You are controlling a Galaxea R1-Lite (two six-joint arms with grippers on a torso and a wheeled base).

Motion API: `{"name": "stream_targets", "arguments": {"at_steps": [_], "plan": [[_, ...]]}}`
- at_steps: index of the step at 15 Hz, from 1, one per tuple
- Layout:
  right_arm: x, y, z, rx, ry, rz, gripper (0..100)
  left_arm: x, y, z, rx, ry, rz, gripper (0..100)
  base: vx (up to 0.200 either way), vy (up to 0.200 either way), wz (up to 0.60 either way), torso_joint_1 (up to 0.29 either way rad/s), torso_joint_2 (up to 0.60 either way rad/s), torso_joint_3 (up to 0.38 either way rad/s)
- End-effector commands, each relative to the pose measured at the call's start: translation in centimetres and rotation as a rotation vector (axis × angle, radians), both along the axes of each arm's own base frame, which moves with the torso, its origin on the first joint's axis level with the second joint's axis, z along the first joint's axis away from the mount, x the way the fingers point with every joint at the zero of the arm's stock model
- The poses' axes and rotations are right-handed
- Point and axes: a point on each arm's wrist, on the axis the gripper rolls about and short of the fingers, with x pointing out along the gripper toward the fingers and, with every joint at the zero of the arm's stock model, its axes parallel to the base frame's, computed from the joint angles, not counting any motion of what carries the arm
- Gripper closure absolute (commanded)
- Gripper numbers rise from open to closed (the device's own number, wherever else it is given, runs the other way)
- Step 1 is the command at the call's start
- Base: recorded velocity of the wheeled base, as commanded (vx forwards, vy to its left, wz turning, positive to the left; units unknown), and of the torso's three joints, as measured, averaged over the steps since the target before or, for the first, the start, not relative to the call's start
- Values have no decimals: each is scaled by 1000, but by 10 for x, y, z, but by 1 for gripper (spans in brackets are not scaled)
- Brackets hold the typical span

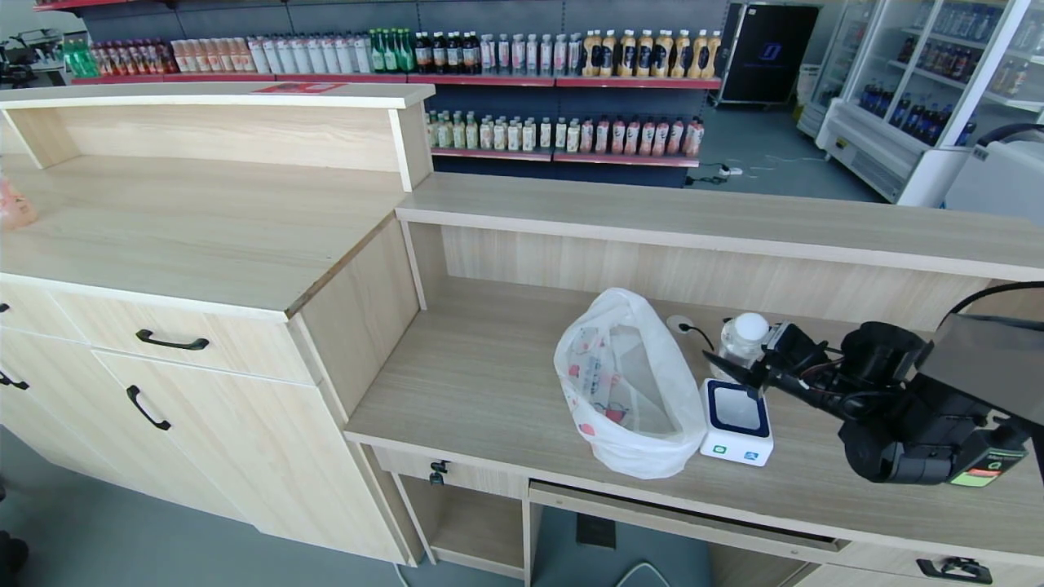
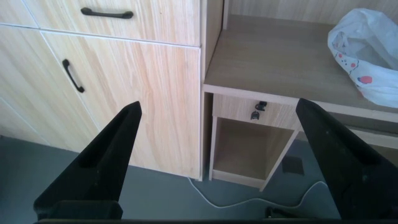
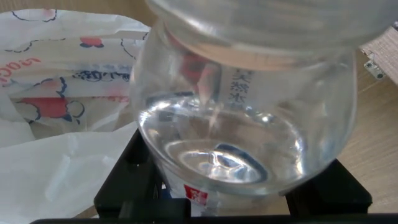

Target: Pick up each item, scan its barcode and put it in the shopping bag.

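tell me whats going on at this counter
The right gripper holds a clear bottle with a white cap just behind the scanner on the wooden desk, next to the open shopping bag. The left gripper is held open up in front of the cabinets, holding nothing. The bottle isn't in the bag yet.

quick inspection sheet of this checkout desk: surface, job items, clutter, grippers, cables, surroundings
surface: light wood desk, lower than the raised counter to its left.
job's things: shopping bag open on the desk; scanner close beside it on the right; clear bottle with a white cap behind the scanner.
clutter: pink thing at the raised counter's left edge, too cut off to name.
grippers: right gripper closed around the bottle; left gripper open, holding nothing, out in front of the cabinet doors.
cables: black cable on the desk; white cable on the floor under it.
surroundings: drink shelves; glass-door fridges.
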Motion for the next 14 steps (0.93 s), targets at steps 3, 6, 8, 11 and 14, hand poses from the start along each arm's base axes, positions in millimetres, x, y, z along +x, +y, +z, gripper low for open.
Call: {"name": "stream_targets", "arguments": {"at_steps": [3, 6, 8, 11, 14], "plan": [[-83, -34, 107, 118, 3, -317, 100, 0, 0, 0, 0, 2, 1, 0, 0, 0, 0, 0, 0, 0], [-165, -70, 126, 126, 85, -571, 100, 0, 0, 0, 0, 2, 1, 0, 0, 0, 0, 0, 0, 0], [-188, -82, 145, 122, 54, -659, 100, 0, 0, 0, 0, 2, -1, 0, 0, 0, 0, 0, 0, 0], [-212, -85, 167, 40, -54, -719, 100, 0, 0, 0, 0, 2, 1, 0, 0, 0, 0, 0, 0, 0], [-222, -82, 176, 21, -97, -732, 100, 0, 0, 0, 0, 2, 1, 0, 0, 0, 0, 0, 0, 0]]}}
